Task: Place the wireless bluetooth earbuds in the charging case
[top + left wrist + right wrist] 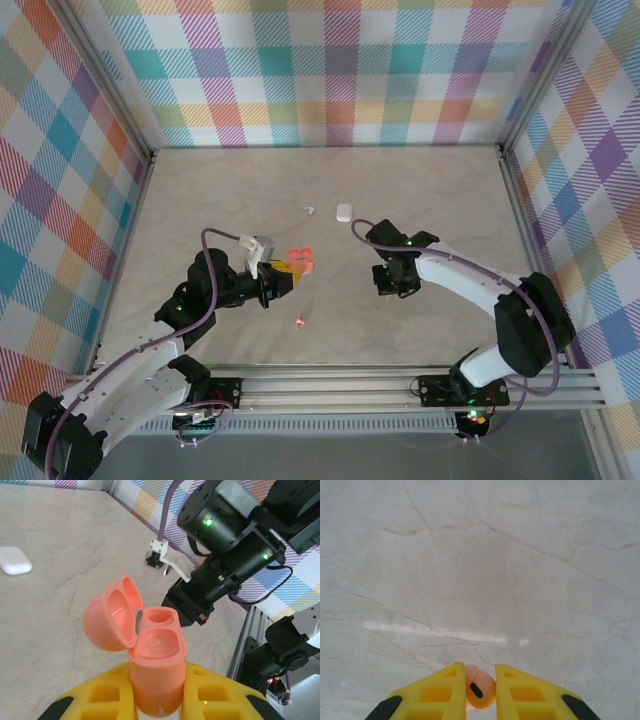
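Pale marble-look surface (420, 180) is carrying three loose items. White charging case (343, 212) is lying toward the far middle, and a white earbud (310, 210) is lying just left of it. Coral-pink earbud (300, 321) is lying well apart, nearer the arm bases.

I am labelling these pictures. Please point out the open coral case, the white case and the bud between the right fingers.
Coral case (156, 680): left wrist view, front of its body.
White case (14, 561): left wrist view, middle of its top.
Bud (484, 686): right wrist view, its round head.
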Robot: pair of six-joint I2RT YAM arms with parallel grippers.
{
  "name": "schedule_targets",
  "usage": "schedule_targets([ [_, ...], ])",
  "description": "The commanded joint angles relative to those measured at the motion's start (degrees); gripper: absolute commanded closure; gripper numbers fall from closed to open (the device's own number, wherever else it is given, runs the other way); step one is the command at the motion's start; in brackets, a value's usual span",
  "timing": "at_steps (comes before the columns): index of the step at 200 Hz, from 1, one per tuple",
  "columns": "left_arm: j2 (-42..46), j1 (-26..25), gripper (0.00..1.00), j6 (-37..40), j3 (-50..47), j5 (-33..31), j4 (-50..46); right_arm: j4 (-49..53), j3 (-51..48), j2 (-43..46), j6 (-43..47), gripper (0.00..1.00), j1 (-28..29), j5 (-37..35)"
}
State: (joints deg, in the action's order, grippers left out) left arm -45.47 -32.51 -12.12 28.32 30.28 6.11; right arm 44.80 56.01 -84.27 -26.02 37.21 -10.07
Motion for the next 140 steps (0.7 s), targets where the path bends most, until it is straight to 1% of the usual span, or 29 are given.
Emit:
schedule_targets([
  [1, 0.25, -0.36, 1.00, 0.36, -0.62, -0.40, 2.15, 2.27, 3.46, 1.79, 2.44, 0.85, 0.32, -0.07],
  [32, -0.33, -0.36, 1.00, -0.31, -0.61, 0.12, 4.54, 1.44, 9.09, 4.44, 6.49, 0.86, 1.66, -0.70],
  [83, -3.65, -0.35, 1.00, 0.43, 1.18, 1.97, 7.25, 1.02, 19.54, 8.46, 13.25, 0.88, 7.39, -4.17],
  [108, -5.45, -0.34, 1.00, 0.34, 1.38, 2.79, 9.41, -0.50, 22.74, 9.73, 15.89, 0.89, 10.16, -3.86],
  [140, -6.91, -0.53, 1.00, 0.43, 2.22, 4.24, 10.94, -3.77, 25.09, 9.18, 20.58, 0.90, 14.17, -0.35],
])
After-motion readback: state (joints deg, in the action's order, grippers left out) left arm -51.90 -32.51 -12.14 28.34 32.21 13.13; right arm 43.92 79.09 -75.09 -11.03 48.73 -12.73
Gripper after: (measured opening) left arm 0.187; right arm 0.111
